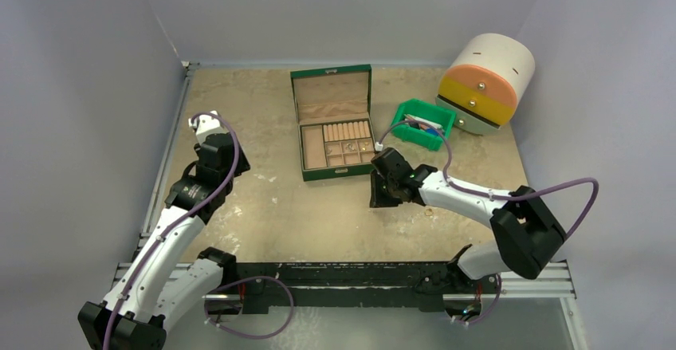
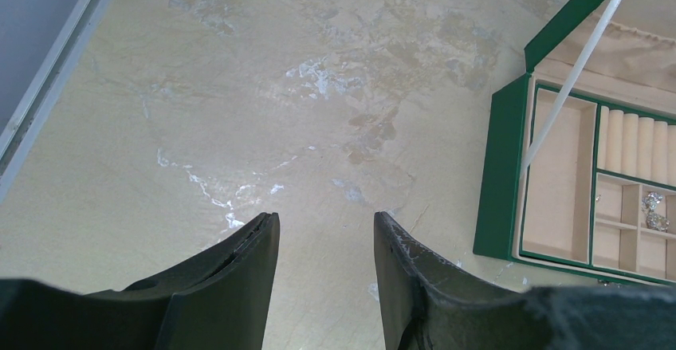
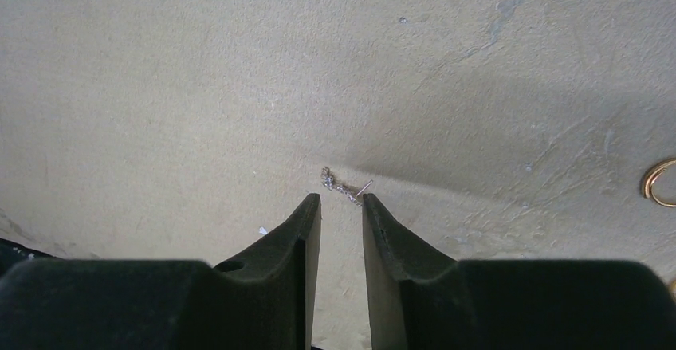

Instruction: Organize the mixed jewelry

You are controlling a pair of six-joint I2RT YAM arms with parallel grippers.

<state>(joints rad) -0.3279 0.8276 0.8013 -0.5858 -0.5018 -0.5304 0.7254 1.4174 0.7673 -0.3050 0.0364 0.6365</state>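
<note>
Table (image 1: 319, 230): tan and mottled, with grey walls (image 1: 80, 63) round it.
Right tool (image 3: 341, 203): your jaws stand a narrow gap apart, tips down at the table, gripping nothing.
Silvery trinket (image 3: 343, 184): flat on the table just ahead of those tips, across the gap.
Gold ring (image 3: 658, 182): on the table, well off to that tool's right.
Left tool (image 2: 325, 226): your jaws stand wide apart over the table, holding nothing.
Green box (image 2: 498, 167): open, to the left tool's right; shiny pieces (image 2: 654, 211) lie in a small compartment.
</note>
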